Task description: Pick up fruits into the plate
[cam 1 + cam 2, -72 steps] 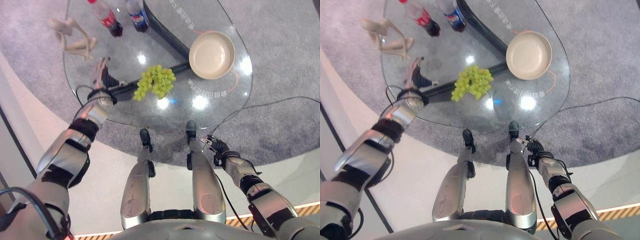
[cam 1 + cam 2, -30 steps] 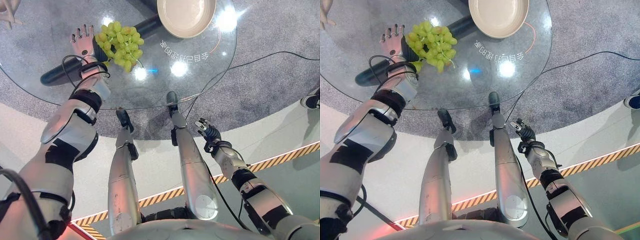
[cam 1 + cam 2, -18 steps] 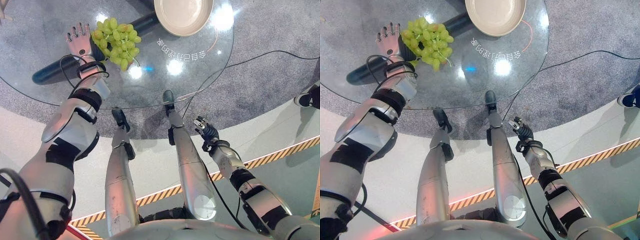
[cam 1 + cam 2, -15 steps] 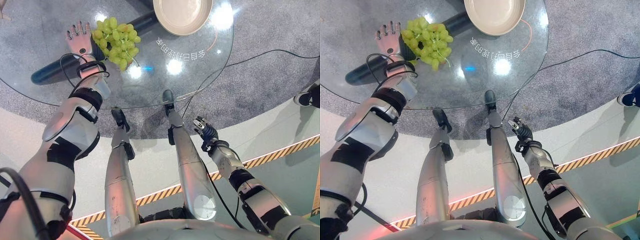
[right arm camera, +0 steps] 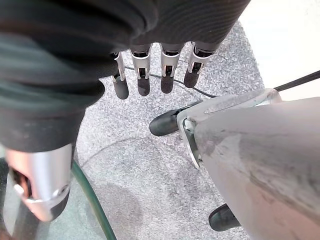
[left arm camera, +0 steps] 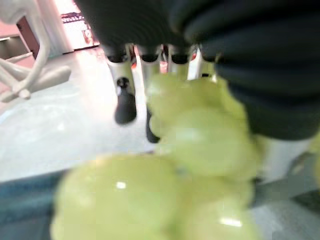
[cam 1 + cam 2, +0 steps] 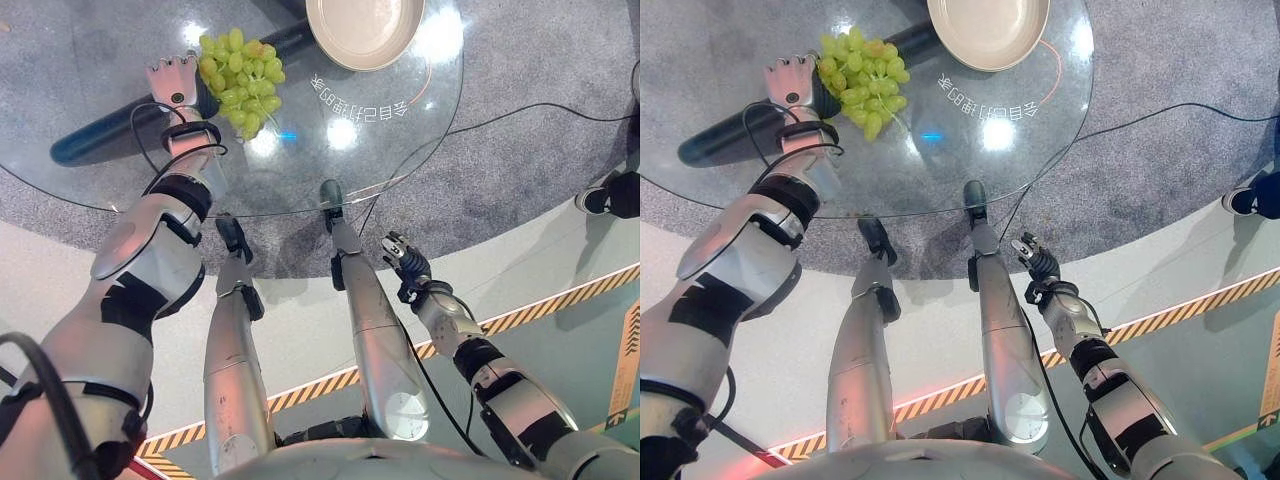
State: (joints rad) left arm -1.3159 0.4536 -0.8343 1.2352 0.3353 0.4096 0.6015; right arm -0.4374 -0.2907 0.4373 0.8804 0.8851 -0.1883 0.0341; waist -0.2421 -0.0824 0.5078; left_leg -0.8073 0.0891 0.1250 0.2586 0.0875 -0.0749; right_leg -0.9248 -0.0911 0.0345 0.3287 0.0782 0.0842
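A round glass table [image 7: 120, 180] stands on grey carpet [image 7: 540, 150], with white lettering [image 7: 360, 103] printed on its top. A person's dark shoe [image 7: 605, 195] rests at the far right. Yellow-black striped tape [image 7: 560, 300] crosses the pale floor nearby.

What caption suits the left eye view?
Robot's left hand reaches beside green grapes on a glass table, near the plate.

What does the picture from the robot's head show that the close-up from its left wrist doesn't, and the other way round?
The left eye view alone takes in the cream plate, the round glass table and the right hand hanging low beside the table, open and holding nothing. The left wrist view alone shows a pale sculpture standing on the glass beyond the fingers. Both show the green grapes and the left hand closing on them.
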